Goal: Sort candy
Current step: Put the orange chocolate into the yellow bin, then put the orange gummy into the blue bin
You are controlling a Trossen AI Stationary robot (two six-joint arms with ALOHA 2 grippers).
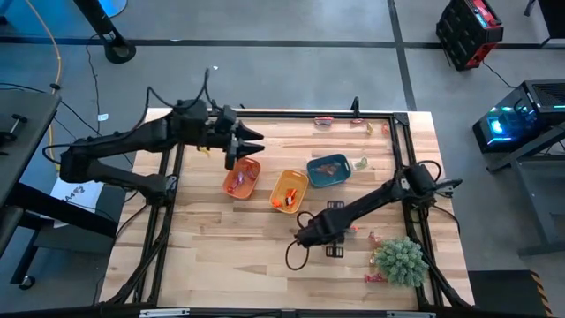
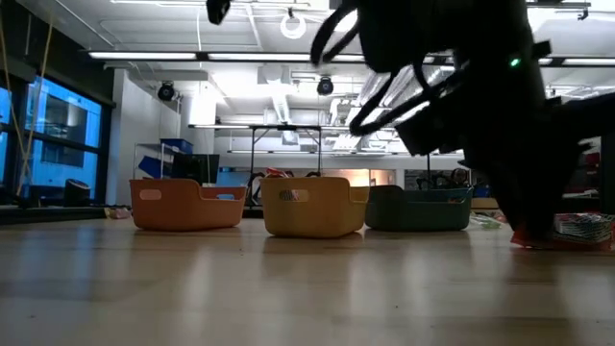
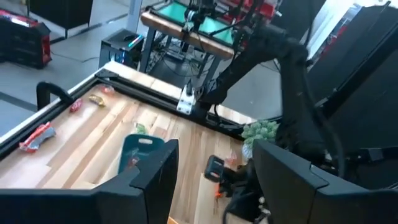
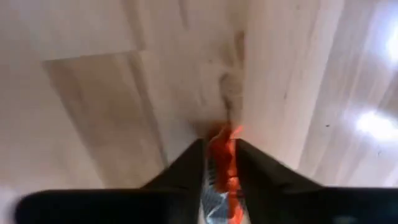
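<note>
The candy is tiny wrapped sweets. Some lie along the far edge (image 1: 322, 122) (image 3: 37, 137), and others (image 1: 375, 276) lie near the green spiky plant. My right gripper (image 1: 336, 228) (image 4: 221, 152) is low over the table's middle, near side, shut on an orange-red sweet (image 4: 222, 155). My left gripper (image 1: 252, 146) (image 3: 214, 186) hovers open above the orange bin (image 1: 240, 179) and holds nothing. The yellow-orange bin (image 1: 289, 191) and the blue bin (image 1: 328, 170) stand in a row to the right of the orange one, and sweets lie inside the bins. My right gripper pinches the orange-red sweet's wrapper (image 4: 225, 140) between its two fingers, right at their free ends. The fingers point down at the wood from above. Their tips are just over the table, and I cannot tell whether the sweet still rests on it.
The green spiky plant (image 1: 400, 261) stands at the near right corner, close to my right arm. A black frame rail (image 1: 291, 113) runs around the table. My right arm's own cable loops above the wood (image 1: 296, 256) beside my right gripper. Bare wood lies at the near left.
</note>
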